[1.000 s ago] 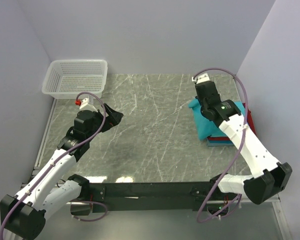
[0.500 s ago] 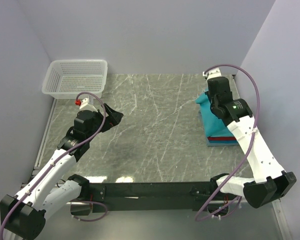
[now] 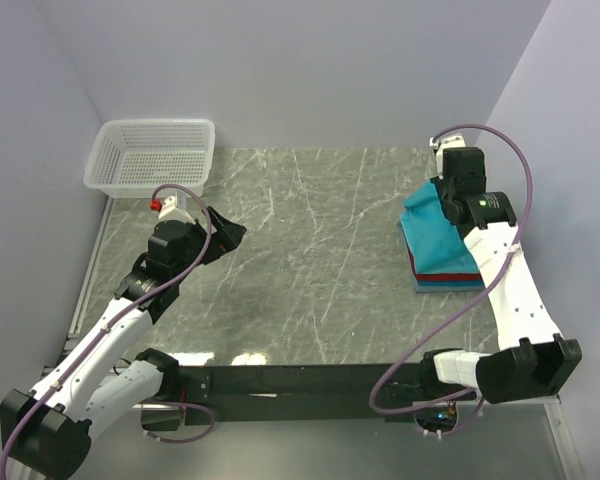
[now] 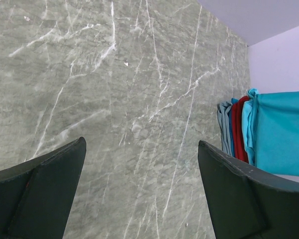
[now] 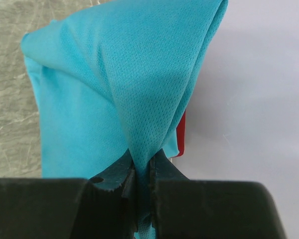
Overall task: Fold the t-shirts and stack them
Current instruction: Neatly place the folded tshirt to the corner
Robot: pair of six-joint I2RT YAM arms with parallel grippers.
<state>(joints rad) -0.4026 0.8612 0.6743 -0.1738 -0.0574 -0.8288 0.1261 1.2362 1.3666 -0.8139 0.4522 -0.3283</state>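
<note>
Right fingers (image 5: 114,177) pinch the teal t-shirt (image 5: 139,74) atop the folded stack (image 4: 237,127). Left fingers (image 4: 45,189) spread wide above the counter (image 3: 310,260).

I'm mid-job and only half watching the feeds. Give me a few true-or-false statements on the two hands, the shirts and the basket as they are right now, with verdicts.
1. The right hand is shut on the teal t-shirt. True.
2. The left hand grips a shirt. False: it is open and holds nothing, over bare table.
3. The teal t-shirt lies on top of other folded shirts at the right side of the table. True: a red t-shirt shows beneath it.
4. A shirt lies in the white basket. False: nothing shows inside it.
5. The white basket stands beside the folded shirts. False: it is at the far left corner, and they are at the right.
</note>
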